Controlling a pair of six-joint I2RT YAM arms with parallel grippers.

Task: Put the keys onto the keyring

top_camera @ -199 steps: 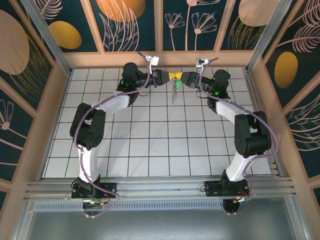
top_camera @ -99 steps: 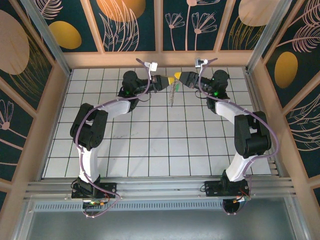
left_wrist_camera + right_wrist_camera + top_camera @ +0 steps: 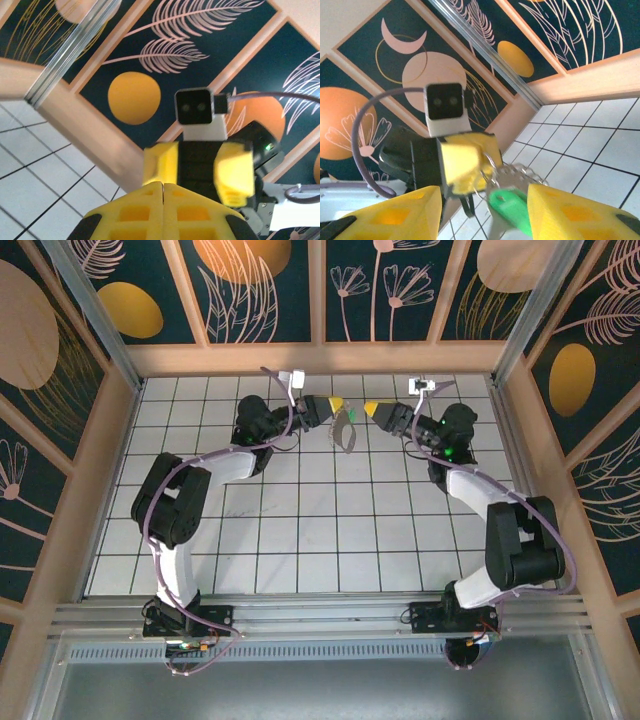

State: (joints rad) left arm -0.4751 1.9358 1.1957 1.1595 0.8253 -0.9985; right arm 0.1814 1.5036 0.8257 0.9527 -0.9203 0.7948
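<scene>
The keys (image 3: 509, 204), green head and all, dangle with the keyring (image 3: 520, 174) from the left fingers (image 3: 465, 165), pinched shut above the desk (image 3: 300, 530). The right fingers (image 3: 395, 212) gape nearby. Best bet: close on the green head, steady, no yanking.

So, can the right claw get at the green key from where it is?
Probably yes. The right claw is open and faces the green key, which dangles with the keyring from the shut left claw; nothing sits between them.
</scene>
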